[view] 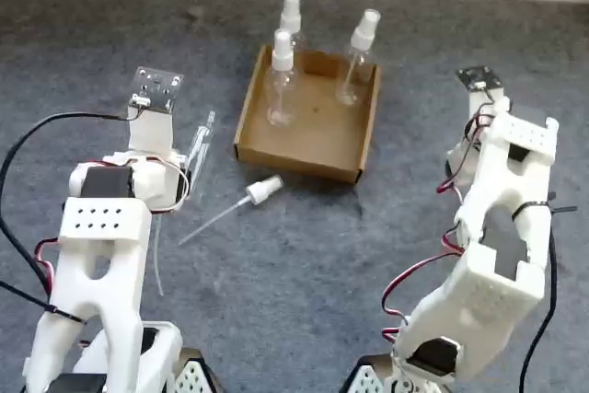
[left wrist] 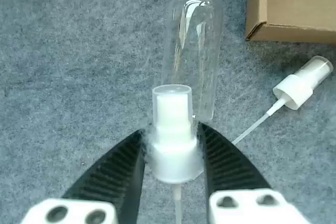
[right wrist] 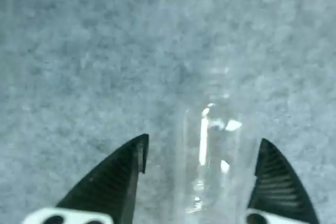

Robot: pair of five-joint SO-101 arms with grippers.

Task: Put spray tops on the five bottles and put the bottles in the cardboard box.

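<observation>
My left gripper is shut on a white spray top, held just short of a clear bottle that lies on the grey carpet without a top. That bottle lies beside the left arm. A second loose spray top with its long tube lies in front of the cardboard box. Three bottles with tops stand at the box: one and another inside, a third at its far edge. My right gripper is open around a clear bottle.
Grey carpet covers the whole table. The right arm stands to the right of the box, with bare carpet between. The box's near corner and the loose spray top lie close to the left gripper.
</observation>
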